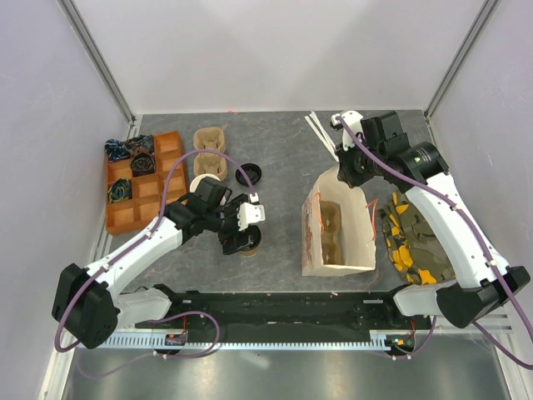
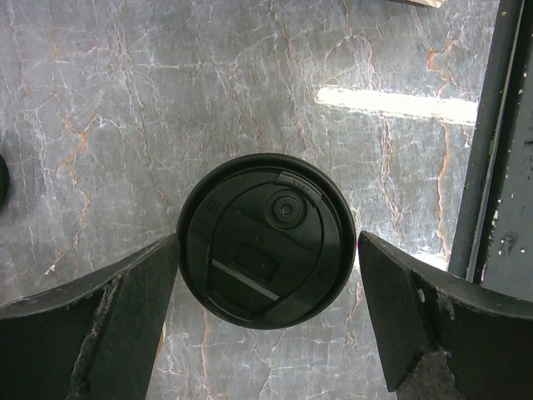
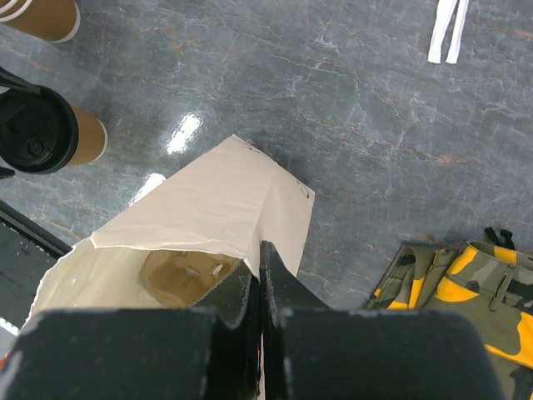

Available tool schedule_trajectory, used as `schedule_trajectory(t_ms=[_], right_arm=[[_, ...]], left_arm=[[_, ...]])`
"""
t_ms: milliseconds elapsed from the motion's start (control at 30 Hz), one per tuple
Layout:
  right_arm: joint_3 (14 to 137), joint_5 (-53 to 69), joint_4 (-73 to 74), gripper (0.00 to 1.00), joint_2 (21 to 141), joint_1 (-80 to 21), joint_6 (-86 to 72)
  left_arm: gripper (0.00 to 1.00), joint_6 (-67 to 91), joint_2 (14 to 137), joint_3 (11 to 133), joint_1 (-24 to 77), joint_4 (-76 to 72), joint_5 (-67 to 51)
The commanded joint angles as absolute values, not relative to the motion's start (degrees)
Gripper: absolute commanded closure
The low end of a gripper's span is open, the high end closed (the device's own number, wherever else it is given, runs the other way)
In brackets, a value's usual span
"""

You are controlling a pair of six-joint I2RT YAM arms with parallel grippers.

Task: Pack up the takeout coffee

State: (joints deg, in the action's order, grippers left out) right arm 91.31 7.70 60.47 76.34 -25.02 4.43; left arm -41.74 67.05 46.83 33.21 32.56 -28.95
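**A:** How does the takeout coffee look?

**B:** It is a small brown paper cup with a round black lid. The lid has a little round hole and a flat sunken part. It stands upright on the grey marbled table, a little left of centre and rather low in the top view.

**A:** And the left gripper?

**B:** Its two fingers stand apart, one on each side of the lid. A thin strip of table shows between the right-hand finger and the lid, so nothing is clamped.

**A:** The right gripper?

**B:** Its fingers are pressed together on the upper edge of the paper bag, right of centre. The bag is open at the top, and a brown carrier lies inside.

**A:** What is around the cup?

**B:** Just above it are a loose black lid and a lidless cup with a cream rim. Higher up are two tan cup carriers, and at the upper left an orange tray. Camouflage cloth lies to the right of the bag. The bag's left wall stands between the coffee and the bag's inside.
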Motion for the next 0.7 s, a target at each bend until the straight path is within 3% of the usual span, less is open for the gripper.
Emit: schedule_trajectory(t_ms=[0, 167, 433, 600, 667], right_arm=[[90.9, 4.7, 58.6, 1.00, 74.9, -25.2, 0.5], [91.0, 5.7, 58.6, 1.00, 75.1, -25.2, 0.4], [90.2, 7.6, 58.7, 1.00, 74.1, -25.1, 0.2], [88.9, 7.2, 58.7, 1.00, 73.8, -25.2, 0.2], [88.8, 7.0, 58.5, 1.00, 73.9, -25.1, 0.1]], left_arm=[[0.06, -44.2, 67.6, 46.8, 33.5, 31.1, -30.7], [0.11, -44.2, 68.3, 46.8, 33.5, 31.2, -30.8], [0.11, -44.8, 69.3, 46.4, 33.5, 31.2, -30.1], [0.19, -45.3, 69.4, 46.8, 33.5, 31.6, -30.5], [0.27, -45.4, 69.2, 47.1, 33.5, 31.9, -30.8]])
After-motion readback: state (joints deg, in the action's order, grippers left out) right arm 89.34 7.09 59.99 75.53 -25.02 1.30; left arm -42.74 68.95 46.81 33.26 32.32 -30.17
